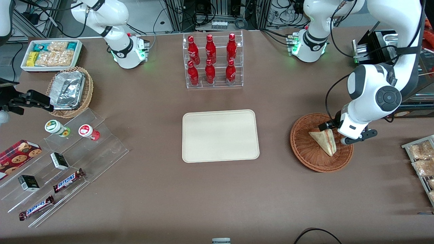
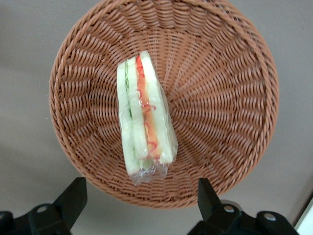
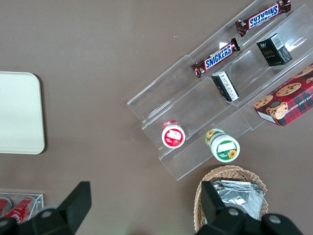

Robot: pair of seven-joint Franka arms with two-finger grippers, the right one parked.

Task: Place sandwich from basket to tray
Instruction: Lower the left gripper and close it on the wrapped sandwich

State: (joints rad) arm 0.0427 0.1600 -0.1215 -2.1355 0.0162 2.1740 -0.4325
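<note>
- Front view: the working arm's gripper (image 1: 339, 133) hangs over the basket (image 1: 301, 149), above the edge of it that lies farther from the camera. The sandwich (image 1: 324, 141) lies inside, leaning on the sloped wicker wall. That explains its tilt, with its cut edge turned upward.
- Front view: the tray (image 1: 220, 135) sits at the middle of the table, well apart from the basket, toward the parked arm's end. It lies flat with nothing on it, so I judge it ready to receive the wedge. The rack of red bottles (image 1: 213, 61) stands farther from the camera than the tray and is no obstacle on a straight carry between basket and tray.
- Left wrist view: the camera looks straight down into the basket (image 2: 234, 147). The sandwich (image 2: 144, 117) shows its cut edge upward, orange and cream filling between pale bread, wrapped in clear film. The two dark fingertips (image 2: 73, 198) stand wide apart with nothing between them and are not touching the wedge or the wicker.
- Left wrist view: the wedge's long axis runs crosswise to the line between the fingers, so closing would press on the two bread faces. I take this as an approach pose, with the grasp not yet made; the soft bread calls for a gentle squeeze.
- Right wrist view: only one end of the tray (image 3: 19, 112) shows, beside the clear stepped stand holding Snickers bars (image 3: 220, 56) and small jars (image 3: 173, 135). None of this bears on the pickup.
</note>
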